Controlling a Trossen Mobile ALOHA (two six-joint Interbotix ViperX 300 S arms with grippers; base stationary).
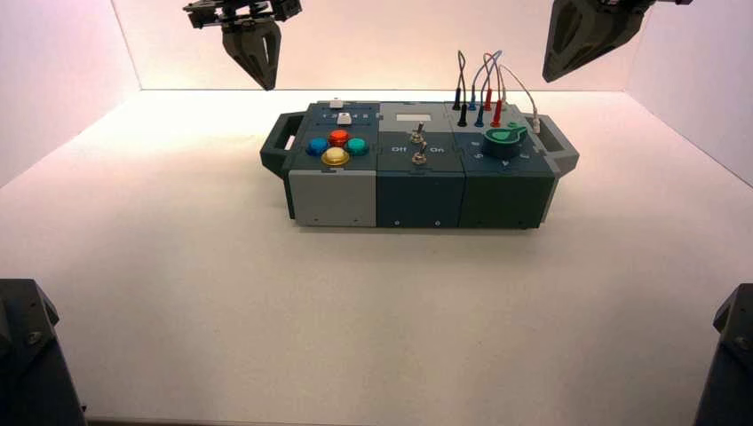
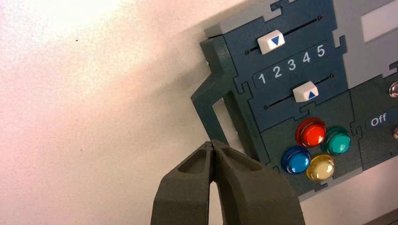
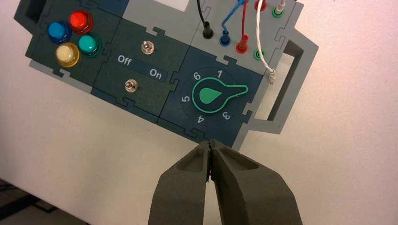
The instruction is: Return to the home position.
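1. My left gripper (image 1: 264,78) hangs raised above the far left of the white table (image 1: 178,293), close to the left handle of the dark blue-and-grey plastic control box (image 1: 417,191). Its jaws are clenched together on nothing, tips touching.
2. My right gripper (image 1: 555,71) hangs raised at the far right, above the front edge of the box's wire end. Its jaws are likewise pressed closed and hold nothing.
3. The box stands mid-table, its handles at either end.
4. My left wrist view shows two white sliders (image 2: 271,41) on the dark blue panel: the one near the box's edge sits by 2, the other between 3 and 4.
5. Beside them is a cluster of round domed buttons: red (image 2: 312,133), green (image 2: 338,141), blue (image 2: 296,160) and yellow (image 2: 321,168).
6. My right wrist view shows the green teardrop knob (image 3: 212,96) pointing between 1 and 3, two small metal toggle switches (image 3: 147,46) by the "Off"/"On" lettering, and black, blue, red and white wires (image 3: 244,28) plugged into sockets.
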